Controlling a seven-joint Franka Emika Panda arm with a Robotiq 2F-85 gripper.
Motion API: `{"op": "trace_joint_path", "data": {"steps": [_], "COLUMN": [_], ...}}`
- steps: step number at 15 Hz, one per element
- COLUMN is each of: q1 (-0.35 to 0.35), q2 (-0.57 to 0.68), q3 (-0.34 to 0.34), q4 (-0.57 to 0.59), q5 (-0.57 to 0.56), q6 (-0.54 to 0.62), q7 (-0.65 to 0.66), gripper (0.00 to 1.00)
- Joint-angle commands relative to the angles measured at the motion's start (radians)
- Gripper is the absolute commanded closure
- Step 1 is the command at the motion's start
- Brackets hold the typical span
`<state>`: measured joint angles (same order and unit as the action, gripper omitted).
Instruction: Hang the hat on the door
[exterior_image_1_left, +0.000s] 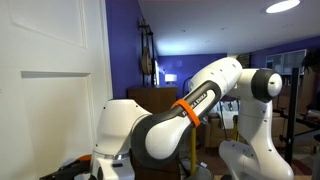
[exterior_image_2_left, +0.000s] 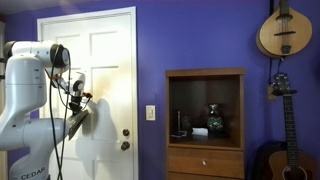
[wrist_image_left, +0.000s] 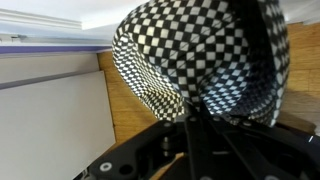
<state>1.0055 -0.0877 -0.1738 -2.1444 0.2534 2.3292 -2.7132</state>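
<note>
In the wrist view the hat (wrist_image_left: 200, 50) fills the top as a dark woven mesh with light checks. My gripper (wrist_image_left: 190, 105) is shut on its edge, the dark fingers meeting just below the fabric. In an exterior view the gripper (exterior_image_2_left: 78, 93) is held close in front of the white panelled door (exterior_image_2_left: 105, 60), and the hat (exterior_image_2_left: 79, 124) hangs below it as a dark grey shape against the door. The door also shows in an exterior view (exterior_image_1_left: 45, 60) at the left, where the hat and the gripper's fingers are below the picture's edge. A white surface (wrist_image_left: 50, 115) lies left of the hat.
The door knob (exterior_image_2_left: 125, 145) is right of the hat and lower. A dark wooden cabinet (exterior_image_2_left: 205, 120) stands against the purple wall, with a guitar (exterior_image_2_left: 283, 140) and a mandolin (exterior_image_2_left: 285, 30) beyond it. The robot's white base (exterior_image_2_left: 25, 130) stands left of the door. Wooden floor (wrist_image_left: 130, 115) lies below.
</note>
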Motion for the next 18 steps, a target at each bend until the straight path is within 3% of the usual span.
{"op": "trace_joint_path", "data": {"steps": [1, 6, 7, 13, 18], "q1": [0.040, 0.048, -0.093, -0.270, -0.388], "q2": [0.039, 0.069, 0.074, 0.104, 0.135], "q3": [-0.019, -0.015, 0.128, 0.321, 0.431], "q4": [-0.005, -0.013, -0.012, -0.008, -0.004], "q5": [0.003, 0.012, 0.020, 0.017, 0.001], "q6": [0.085, 0.110, 0.108, 0.110, 0.133], "q7": [-0.040, -0.040, -0.040, -0.039, -0.036], "gripper": [0.99, 0.99, 0.99, 0.99, 0.99]}}
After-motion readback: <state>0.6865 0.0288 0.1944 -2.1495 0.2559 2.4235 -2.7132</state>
